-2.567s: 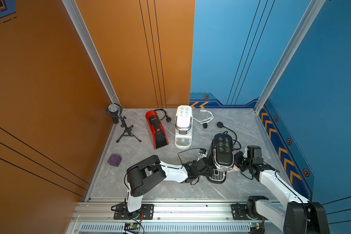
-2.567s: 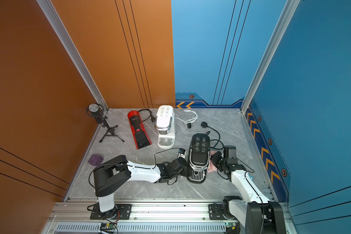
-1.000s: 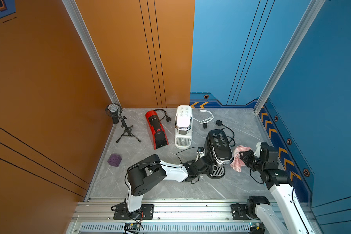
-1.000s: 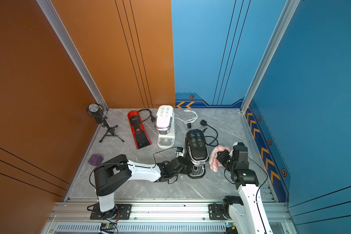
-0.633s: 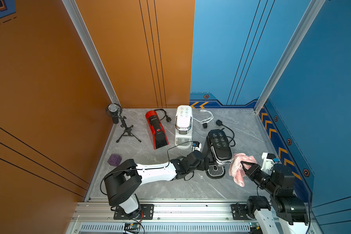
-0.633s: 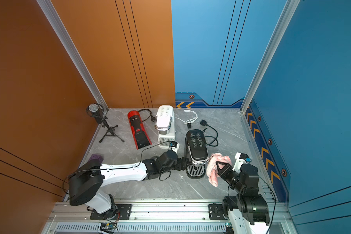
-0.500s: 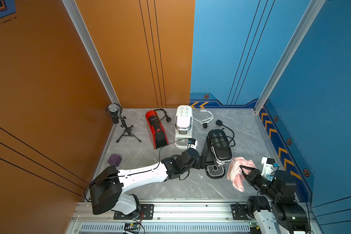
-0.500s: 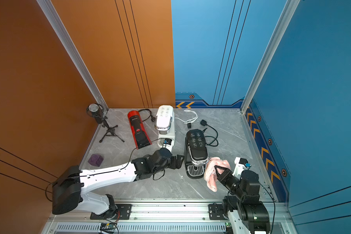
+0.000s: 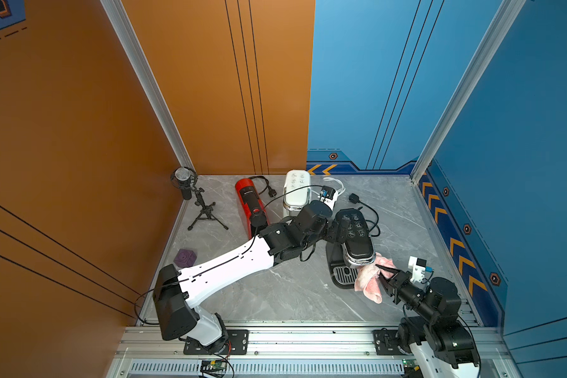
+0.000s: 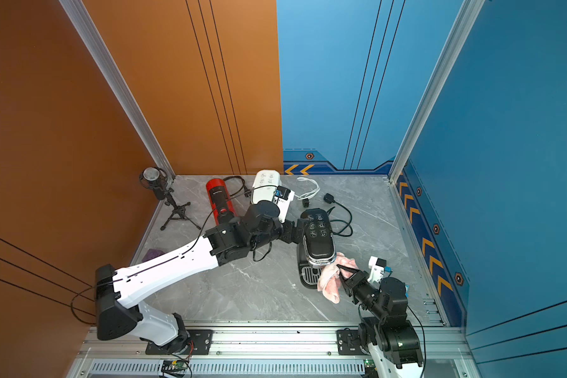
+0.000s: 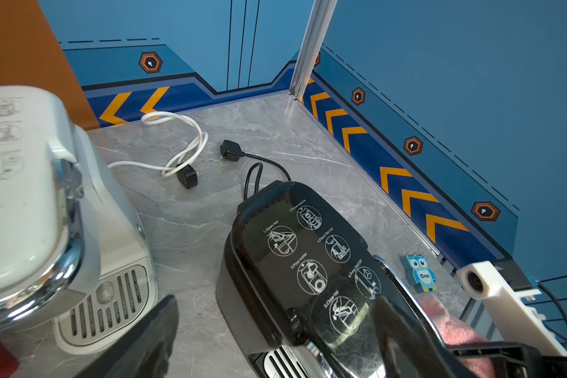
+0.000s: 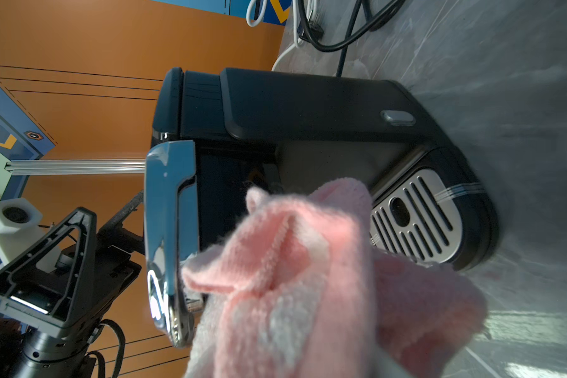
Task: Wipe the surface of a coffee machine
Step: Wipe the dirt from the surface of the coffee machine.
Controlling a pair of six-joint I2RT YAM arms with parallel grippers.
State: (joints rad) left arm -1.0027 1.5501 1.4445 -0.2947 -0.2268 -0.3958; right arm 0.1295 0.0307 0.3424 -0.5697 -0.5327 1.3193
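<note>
The black coffee machine (image 9: 357,235) (image 10: 318,235) stands upright right of centre, its glossy lid (image 11: 308,261) printed with white icons. My left gripper (image 9: 339,229) (image 11: 275,330) is open wide at the lid's left edge. One finger (image 11: 151,330) hangs beside the machine and the other finger (image 11: 400,327) is over the lid. My right gripper (image 9: 382,271) (image 10: 342,271) is shut on a pink cloth (image 9: 369,283) (image 12: 308,278). The cloth hangs at the machine's front, by the chrome handle (image 12: 171,229) and drip tray (image 12: 416,216). It hides the right fingers in the right wrist view.
A white coffee machine (image 9: 297,191) and a red one (image 9: 251,204) stand behind the left arm. A microphone on a tripod (image 9: 185,183) is at the back left, a purple block (image 9: 184,258) by the left wall. Black cable (image 9: 370,216) and white cable (image 9: 336,186) lie behind. An owl figure (image 11: 421,273) stands by the right wall.
My left arm has risen from the machine's base to its lid, and its jaws have spread wider. My right gripper has drawn the cloth back from the machine's right side to its front.
</note>
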